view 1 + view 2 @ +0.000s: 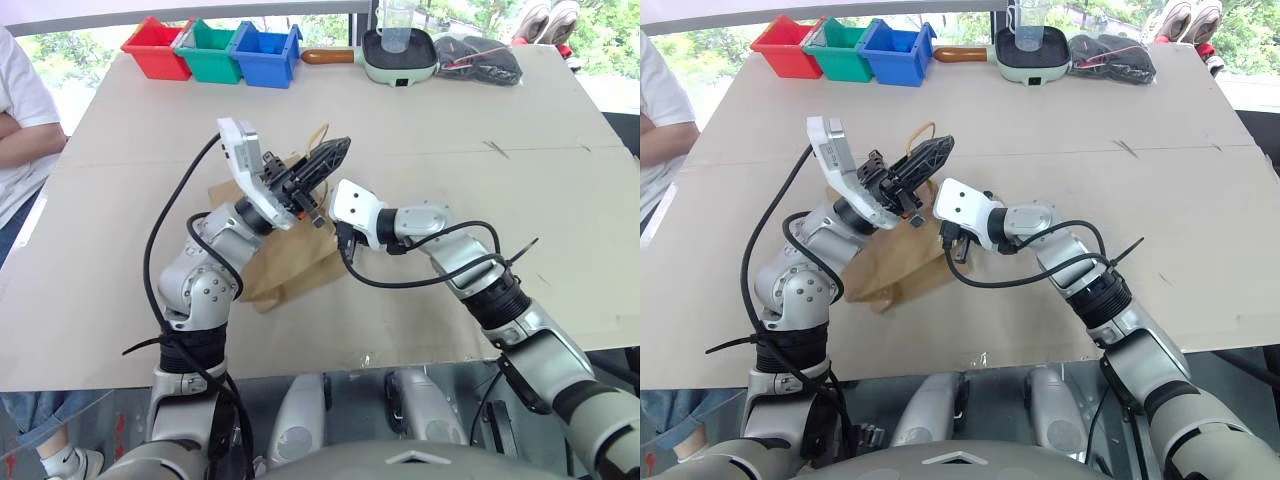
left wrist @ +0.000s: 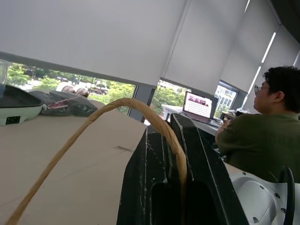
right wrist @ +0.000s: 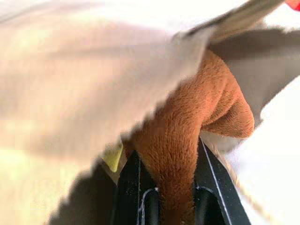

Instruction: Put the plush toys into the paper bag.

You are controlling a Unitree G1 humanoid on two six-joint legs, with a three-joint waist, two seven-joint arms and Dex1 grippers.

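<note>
The brown paper bag (image 1: 290, 262) lies on the table in front of me, its mouth lifted. My left gripper (image 1: 335, 152) is raised above it, shut on one tan loop handle (image 2: 140, 112), which runs between its black fingers (image 2: 145, 187). My right arm reaches in from the right to the bag's mouth; its white wrist (image 1: 357, 208) shows there and its fingers are hidden in the head views. In the right wrist view my right gripper (image 3: 168, 154) is shut on the orange-brown plush toy (image 3: 197, 108), just under the bag's serrated paper edge (image 3: 140, 93).
Red (image 1: 157, 48), green (image 1: 210, 52) and blue (image 1: 265, 55) bins stand at the table's far left. A pale green pan (image 1: 398, 55) with a clear cup and a black bundle (image 1: 478, 58) sit at the far edge. A person (image 1: 20, 120) stands at the left side.
</note>
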